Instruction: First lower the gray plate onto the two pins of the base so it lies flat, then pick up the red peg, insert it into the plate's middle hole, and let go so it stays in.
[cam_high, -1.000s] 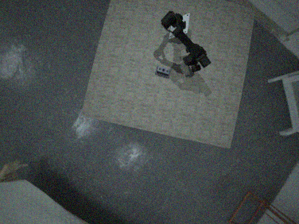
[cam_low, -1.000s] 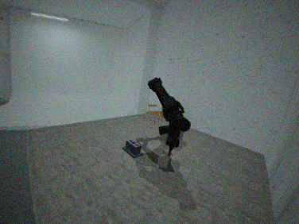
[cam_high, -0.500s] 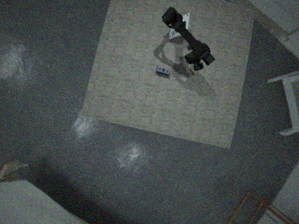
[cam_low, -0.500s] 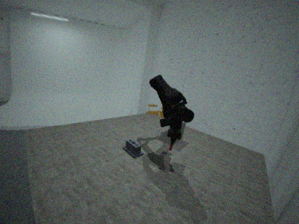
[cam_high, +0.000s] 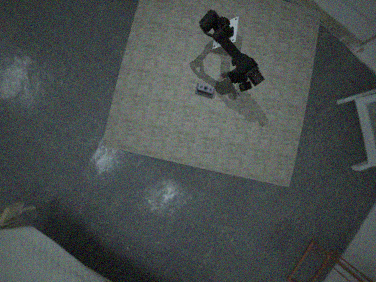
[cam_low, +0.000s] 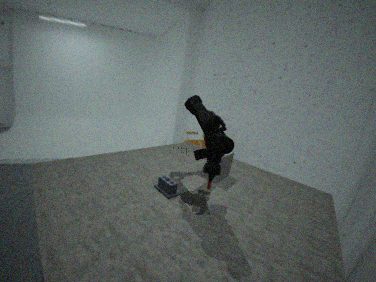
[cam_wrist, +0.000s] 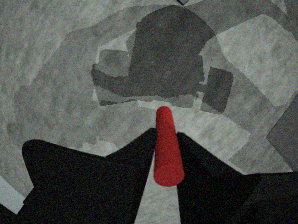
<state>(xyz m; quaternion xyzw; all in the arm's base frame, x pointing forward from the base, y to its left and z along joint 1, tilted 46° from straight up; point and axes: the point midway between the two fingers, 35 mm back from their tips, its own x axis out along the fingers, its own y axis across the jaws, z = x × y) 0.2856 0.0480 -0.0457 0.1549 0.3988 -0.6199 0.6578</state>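
Observation:
My gripper (cam_low: 210, 178) (cam_wrist: 165, 136) is shut on the red peg (cam_low: 209, 185) (cam_wrist: 168, 152), which points down from the fingertips and is held above the mat. The gray plate (cam_high: 205, 87) (cam_low: 167, 180) rests on the base (cam_low: 160, 190) and looks flat. Dark spots show along its top; the pins and the middle hole are too small to make out clearly. In the top and exterior views the gripper is to the right of the plate and base, apart from them. The wrist view does not show the plate; a small dark corner at its top edge cannot be identified.
A tan mat (cam_high: 165, 125) (cam_low: 120, 230) lies under everything. The arm's white mounting board (cam_high: 234, 29) is at the mat's back. The arm's shadow falls over the mat between the gripper and the base. A white stand (cam_high: 366, 125) is off the mat at the right.

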